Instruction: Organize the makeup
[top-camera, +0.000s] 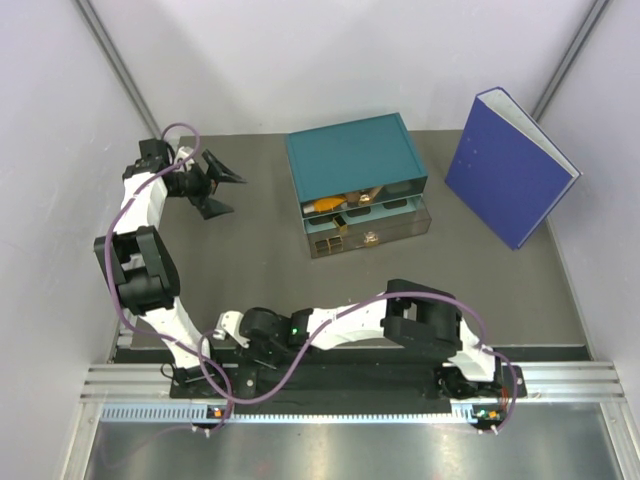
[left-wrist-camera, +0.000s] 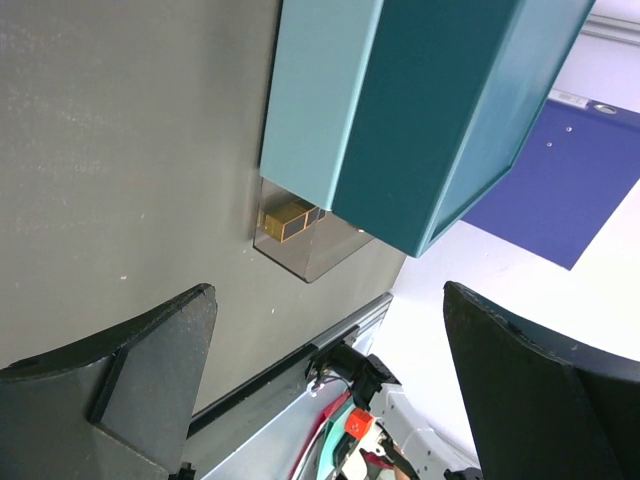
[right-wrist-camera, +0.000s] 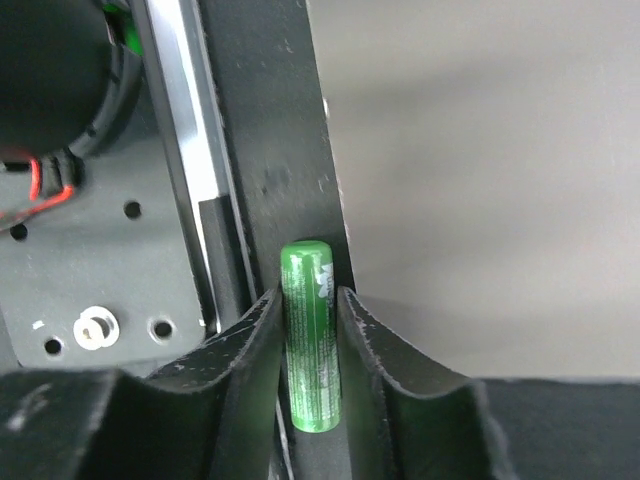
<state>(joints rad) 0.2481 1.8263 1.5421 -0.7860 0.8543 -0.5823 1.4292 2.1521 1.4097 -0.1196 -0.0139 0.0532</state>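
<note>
Down at the near edge, the right gripper is clamped on a little green capsule-shaped piece. It pinches the piece mid-body with the rounded end poking past the fingertips over the black base rail, I'd guess so it can go endwise into a drawer. The piece is glossy green with a pale scuffed patch near its tip. The left gripper hangs wide open and empty, left of the teal drawer box, whose clear drawers stand out toward us and hold an orange tube.
</note>
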